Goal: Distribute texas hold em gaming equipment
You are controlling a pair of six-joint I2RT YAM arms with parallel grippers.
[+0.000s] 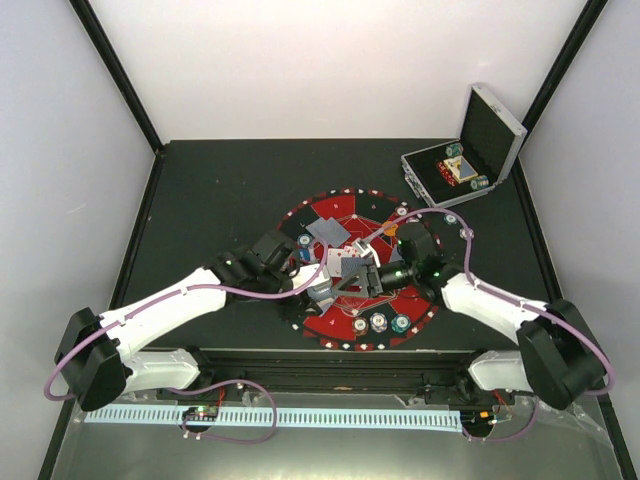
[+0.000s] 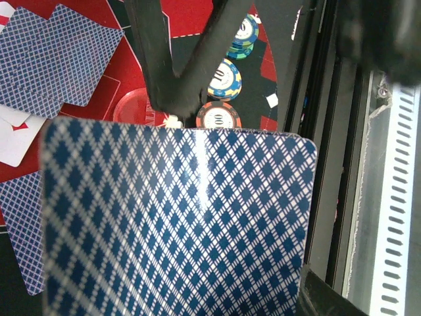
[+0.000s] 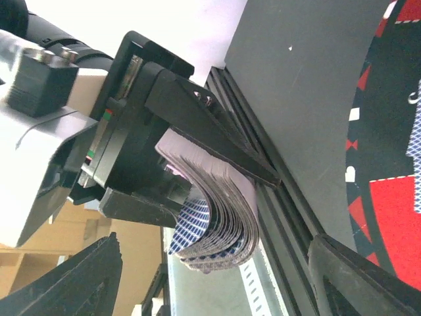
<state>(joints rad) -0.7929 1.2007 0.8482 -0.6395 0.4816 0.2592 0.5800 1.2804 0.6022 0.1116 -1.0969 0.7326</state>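
Note:
My left gripper is shut on a thick deck of playing cards held over the front left part of the round mat. In the left wrist view the deck's blue-diamond back fills the lower middle of the frame and hides my own fingers. From the right wrist the deck looks bent between the left jaws. My right gripper is open and faces the deck's edge, with its fingers just beyond the deck. Face-down cards lie on the mat. Poker chips sit along the mat's near rim.
An open silver case with more chips stands at the back right. A red disc lies on the mat by the right fingers. A black rail runs along the table's near edge.

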